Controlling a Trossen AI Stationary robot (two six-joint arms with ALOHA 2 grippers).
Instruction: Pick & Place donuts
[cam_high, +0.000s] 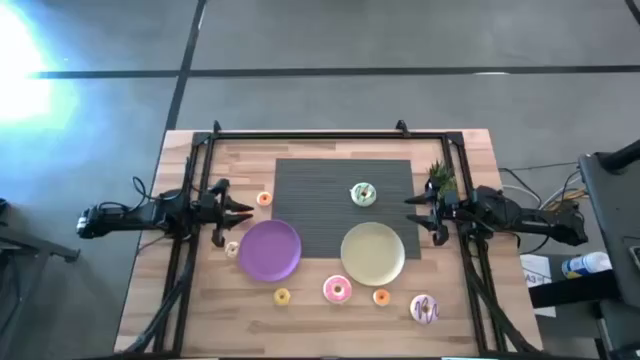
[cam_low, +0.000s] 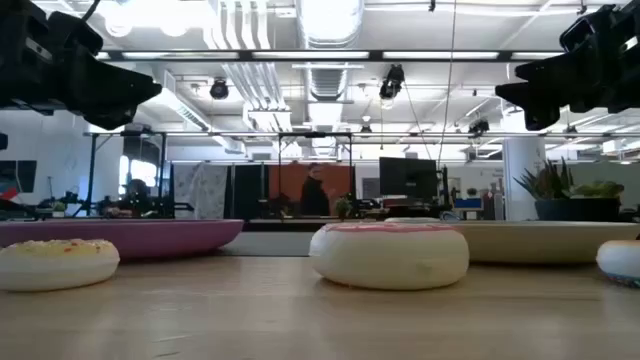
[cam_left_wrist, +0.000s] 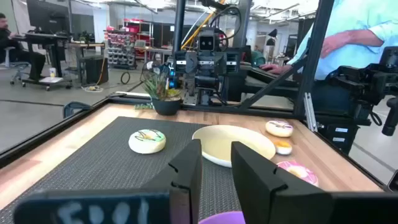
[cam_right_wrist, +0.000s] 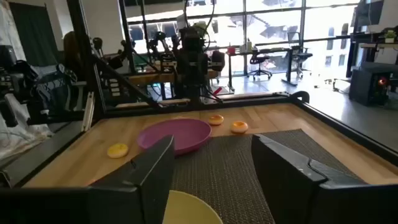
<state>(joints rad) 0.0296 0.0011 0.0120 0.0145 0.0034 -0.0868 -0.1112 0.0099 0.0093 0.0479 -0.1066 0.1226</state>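
Centrally, purple plate (cam_high: 269, 250) beside pale-yellow plate (cam_high: 373, 253), donuts (cam_high: 337, 290) scattered around, left hand (cam_high: 246, 210) and right hand (cam_high: 410, 209) both parted, empty.

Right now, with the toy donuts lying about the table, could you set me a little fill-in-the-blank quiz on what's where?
1. The green-white donut lies on the dark ____.
2. The pink donut lies on the bare wood between the yellow donut and the ____ donut.
3. The number of donuts on the purple plate is ____.
4. The left hand and right hand both stand ____.

Answers: mat; orange; zero; open
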